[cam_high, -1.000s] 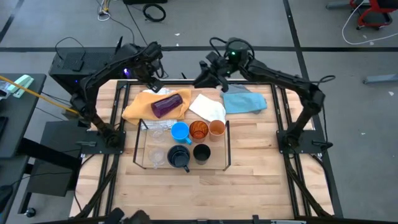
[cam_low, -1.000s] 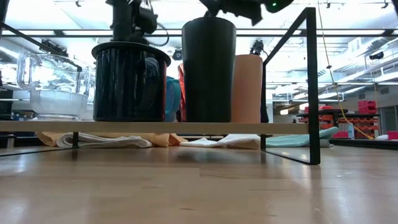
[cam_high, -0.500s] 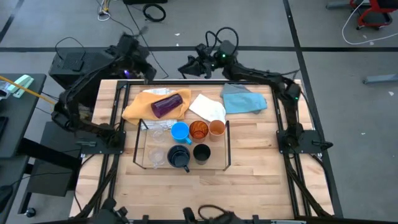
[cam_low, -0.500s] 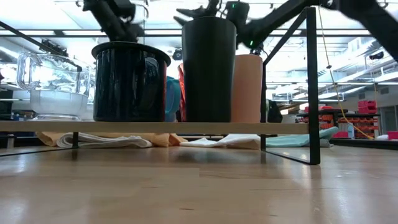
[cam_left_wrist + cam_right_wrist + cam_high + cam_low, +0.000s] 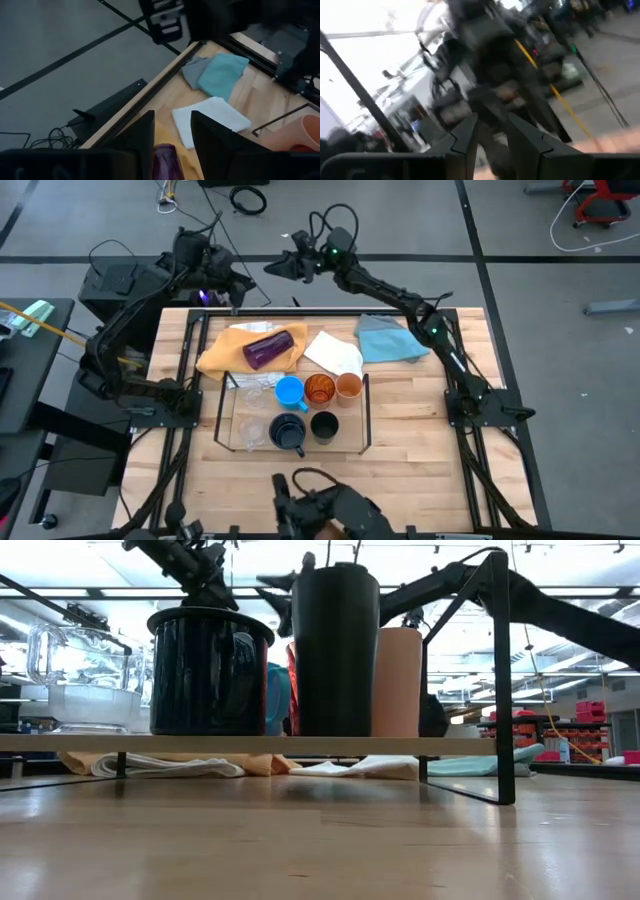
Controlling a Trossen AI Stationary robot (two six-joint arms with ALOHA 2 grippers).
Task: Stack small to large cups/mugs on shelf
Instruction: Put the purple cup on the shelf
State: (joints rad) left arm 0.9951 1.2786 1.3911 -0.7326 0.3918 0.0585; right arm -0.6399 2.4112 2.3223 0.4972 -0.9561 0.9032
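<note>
Here the shelf [image 5: 232, 442] is seen near the middle of the worktop [image 5: 400, 470]. Held on it are the light-blue mug [image 5: 289, 392], the amber tumbler [image 5: 319, 389] and the small orange cup [image 5: 348, 386] along its far side, the navy mug [image 5: 288, 433] and the black cup [image 5: 324, 426] along its near side, and clear cups [image 5: 254, 430] toward its left end. Just behind the shelf, the purple tumbler [image 5: 268, 348] is laid on its side on a yellow cloth [image 5: 220, 352], with a white cloth [image 5: 335, 352] and a blue cloth [image 5: 392, 340] to the right of it. The left end effector [image 5: 226, 278] is raised beyond the worktop's far edge, its fingers [image 5: 142, 132] parted and nothing gripped. The right end effector [image 5: 276, 266] is likewise raised behind the shelf, fingers [image 5: 465, 134] apart, empty.
</note>
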